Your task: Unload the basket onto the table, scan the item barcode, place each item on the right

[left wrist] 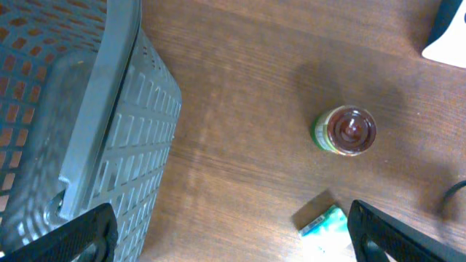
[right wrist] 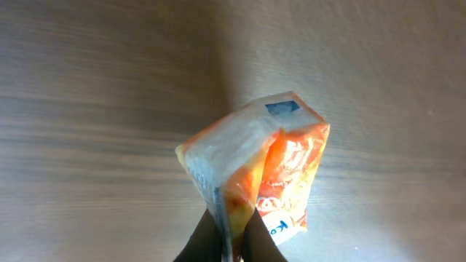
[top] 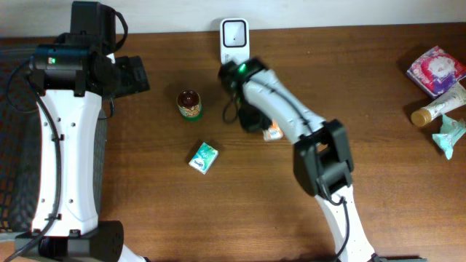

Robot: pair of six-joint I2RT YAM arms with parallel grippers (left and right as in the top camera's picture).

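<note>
Right gripper point(right wrist: 231, 241) pinched shut on orange packet point(right wrist: 255, 167), which sits just in front of the white scanner point(top: 234, 36); pickup done, barcode presentation judged pending; left gripper point(left wrist: 233, 233) wide open, empty.

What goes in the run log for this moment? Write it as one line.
left gripper: open, empty | right gripper: shut on orange packet | scanner: far table edge, near packet | jar, green pack: on table
</note>
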